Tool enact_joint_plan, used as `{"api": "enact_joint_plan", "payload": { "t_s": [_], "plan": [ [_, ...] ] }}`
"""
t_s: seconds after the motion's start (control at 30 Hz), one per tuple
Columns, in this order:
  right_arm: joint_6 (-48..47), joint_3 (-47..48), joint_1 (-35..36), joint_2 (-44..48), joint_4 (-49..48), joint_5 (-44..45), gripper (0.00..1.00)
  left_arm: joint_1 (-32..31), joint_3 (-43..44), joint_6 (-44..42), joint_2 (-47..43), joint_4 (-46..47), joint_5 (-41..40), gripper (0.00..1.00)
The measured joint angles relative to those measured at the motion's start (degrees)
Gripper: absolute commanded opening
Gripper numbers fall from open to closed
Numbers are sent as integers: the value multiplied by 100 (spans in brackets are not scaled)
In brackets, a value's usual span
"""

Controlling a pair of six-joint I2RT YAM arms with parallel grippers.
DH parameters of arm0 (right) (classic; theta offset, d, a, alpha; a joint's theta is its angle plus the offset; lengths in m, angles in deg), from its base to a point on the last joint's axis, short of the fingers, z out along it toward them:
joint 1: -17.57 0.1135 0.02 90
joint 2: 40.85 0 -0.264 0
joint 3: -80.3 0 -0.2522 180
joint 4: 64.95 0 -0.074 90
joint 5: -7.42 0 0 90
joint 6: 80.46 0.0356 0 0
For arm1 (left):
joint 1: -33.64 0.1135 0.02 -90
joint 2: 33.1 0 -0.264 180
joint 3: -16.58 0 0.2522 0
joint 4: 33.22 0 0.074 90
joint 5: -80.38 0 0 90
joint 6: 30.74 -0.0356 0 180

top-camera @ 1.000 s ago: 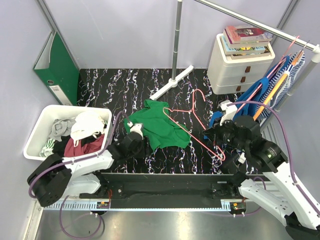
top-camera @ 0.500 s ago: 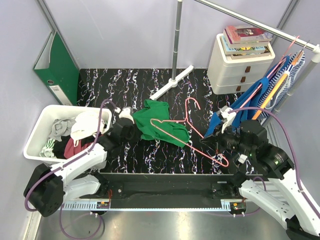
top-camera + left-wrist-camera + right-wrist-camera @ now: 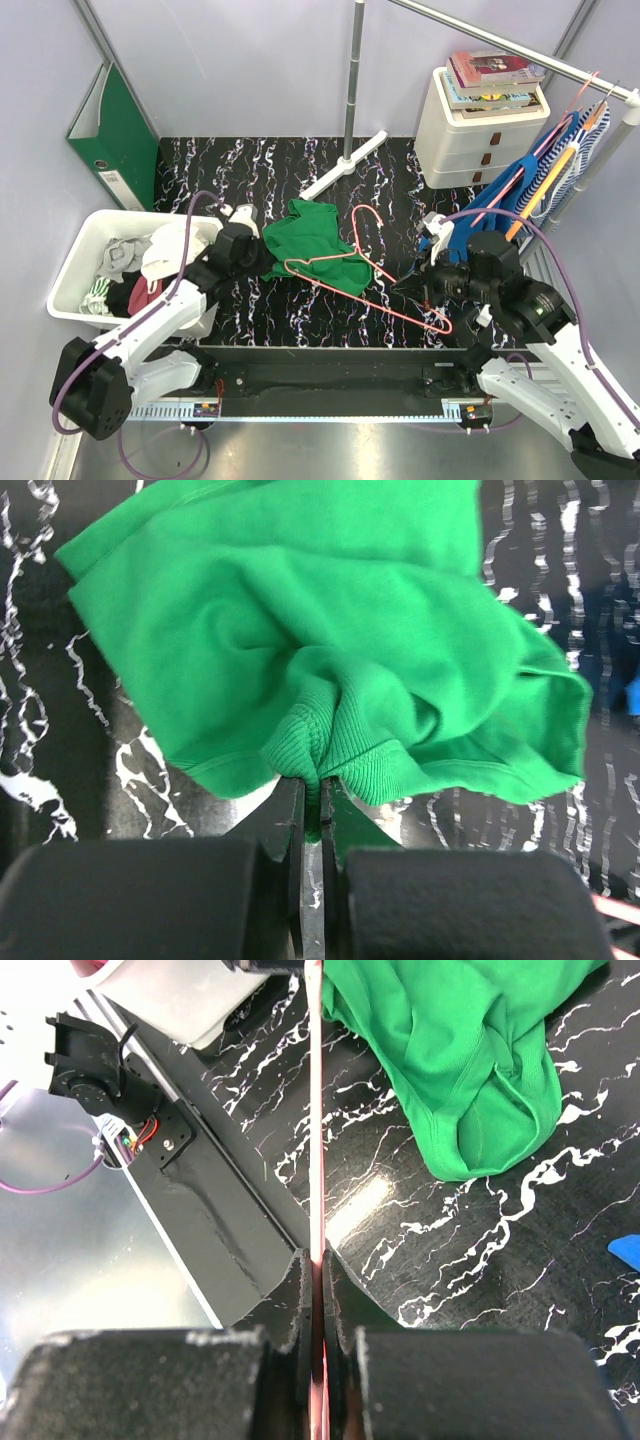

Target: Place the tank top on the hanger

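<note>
Both shut tight; left gripper (image 3: 312,782) pinches the hem of the bright green fabric tank top (image 3: 312,236); right gripper (image 3: 318,1260) clamps the thin pink wire hanger (image 3: 352,272), which stretches left over the top's near edge.

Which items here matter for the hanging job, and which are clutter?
Job: tank top, hanger, left gripper, right gripper.
Clutter: laundry bin, green binder, drawer unit, books, hung blue clothes.
</note>
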Motion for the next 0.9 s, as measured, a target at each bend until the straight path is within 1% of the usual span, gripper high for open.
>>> {"api": "enact_joint_plan", "payload": {
  "t_s": [0.27,0.53,0.73,0.9],
  "plan": [
    [-7,0,0,-203,-4,24,0,2,109,-87,-210,-109,216,0],
    [-9,2,11,-317,-96,192,0,2,170,-142,-505,-422,656,0],
    [-7,-11,24,-411,-400,195,0,7,195,-192,-748,-614,1108,0],
    [22,-103,26,-444,-673,127,0,7,234,-297,-957,-811,1300,0]
  ]
}}
